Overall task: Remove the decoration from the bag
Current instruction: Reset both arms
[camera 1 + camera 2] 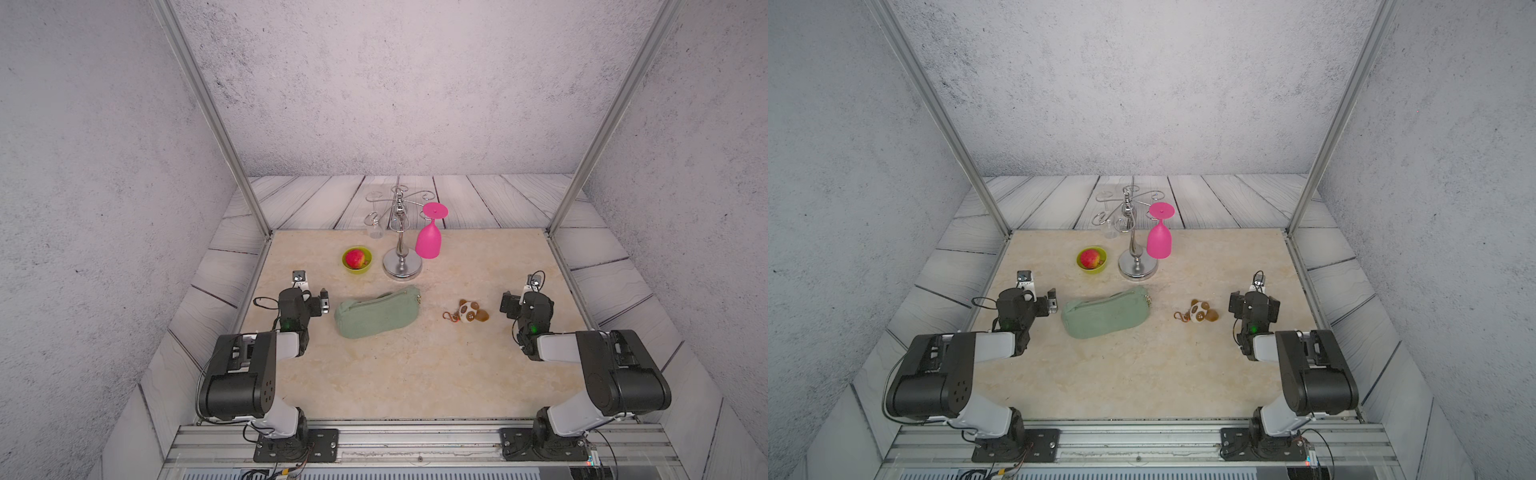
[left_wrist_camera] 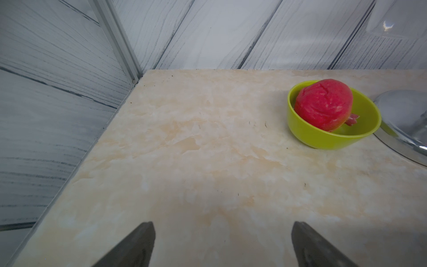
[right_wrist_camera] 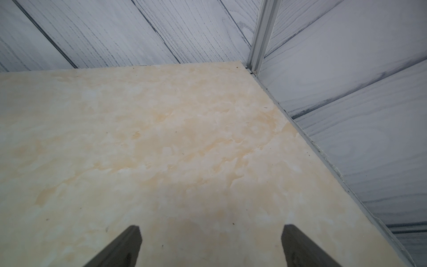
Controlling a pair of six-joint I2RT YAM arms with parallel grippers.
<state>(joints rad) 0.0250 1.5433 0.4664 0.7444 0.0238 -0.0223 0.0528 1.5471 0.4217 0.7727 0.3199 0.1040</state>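
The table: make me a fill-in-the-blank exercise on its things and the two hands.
The left hand and right hand are both ____, holding nothing.
The decoration lies apart from the bag, nearer the ____ hand.
The pomegranate sits in a ____ bowl.
The glass hanging on the rack is ____.
Missing: open; right; green; pink.
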